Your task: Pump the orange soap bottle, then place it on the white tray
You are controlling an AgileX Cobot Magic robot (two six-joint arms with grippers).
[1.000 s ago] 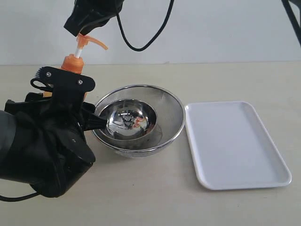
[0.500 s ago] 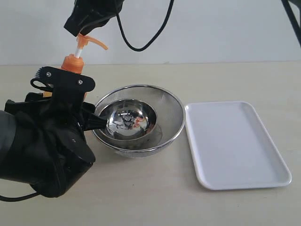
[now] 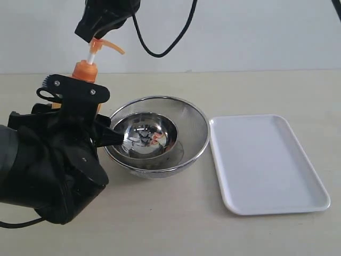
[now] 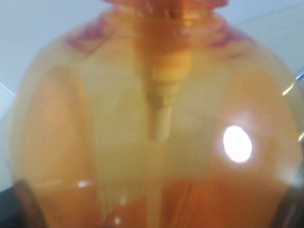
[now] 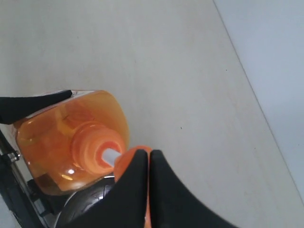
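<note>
Firmly clamped by the left gripper [image 3: 101,114], the orange soap bottle [image 4: 152,118] stands at 9 o'clock of the steel bowl [image 3: 160,102], steadied so the right gripper [image 5: 148,156], jaws closed empty, can press its pump [image 3: 108,47].

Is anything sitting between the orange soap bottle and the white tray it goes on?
Yes. Two nested steel bowls sit directly between the soap bottle and the tray; the bottle would probably need lifting over them.
</note>
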